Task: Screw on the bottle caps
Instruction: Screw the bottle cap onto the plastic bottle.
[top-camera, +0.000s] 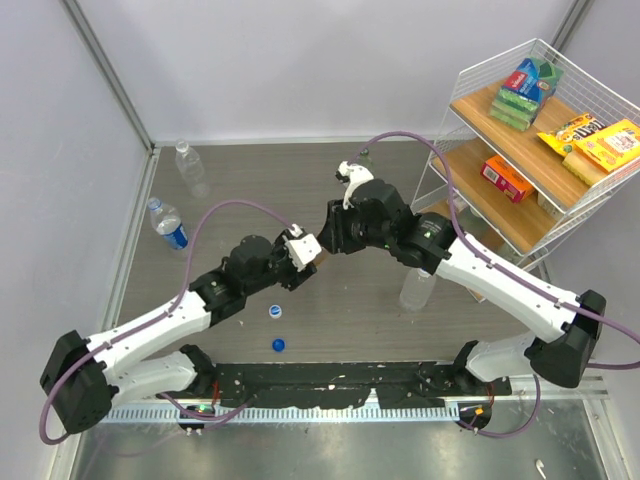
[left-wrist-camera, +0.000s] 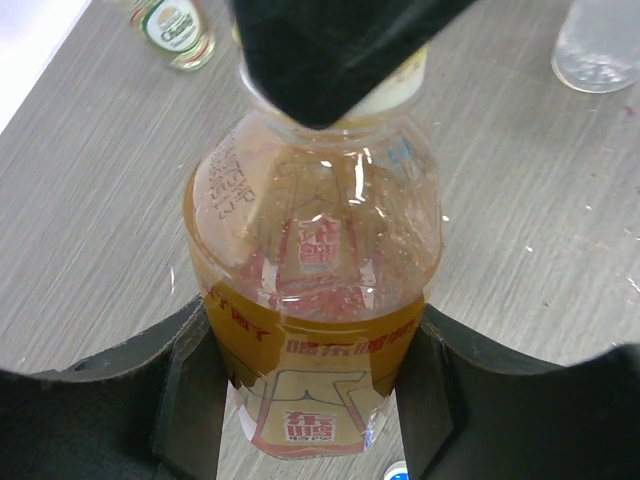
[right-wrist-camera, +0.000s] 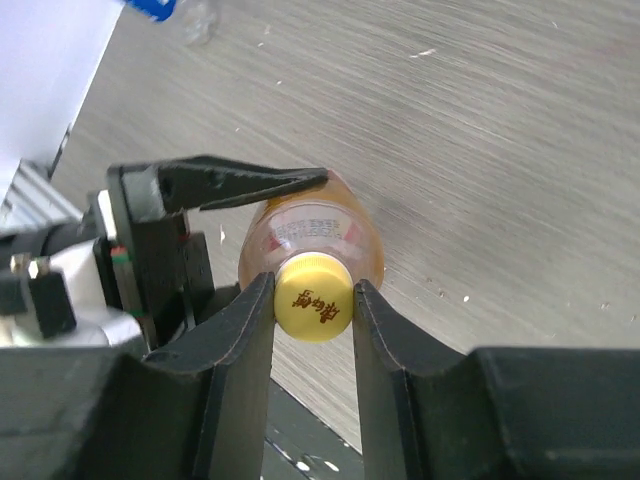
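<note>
The amber bottle (left-wrist-camera: 315, 230) is held up above the grey table (top-camera: 350, 330), near its middle, between the 2 arms. The left gripper (left-wrist-camera: 315, 340) pinches the bottle's lower body over its red label, 1 black finger pressed to each side. The yellow cap (right-wrist-camera: 314, 298) sits on the bottle's neck. The right gripper (right-wrist-camera: 314, 288) comes in from above and clamps this cap, with both fingers tight against its rim. How far the cap is threaded down cannot be told, as the fingers hide the neck.

Just near of the left gripper, a white cap with a blue middle (top-camera: 274, 312) lies on the table. A dark blue cap (top-camera: 279, 345) lies a little nearer again, apart from it. An upright clear bottle (top-camera: 417, 285) stands to the right, beside the right forearm. At the far left a blue-label bottle (top-camera: 168, 224) and a second clear bottle (top-camera: 190, 168) lie near the wall. A small bottle with a green label (left-wrist-camera: 175, 25) stands at the far side, beyond the grippers. A wire rack (top-camera: 560, 110) with 3 wooden shelves stands at the far right, holding snack boxes (top-camera: 528, 88).
</note>
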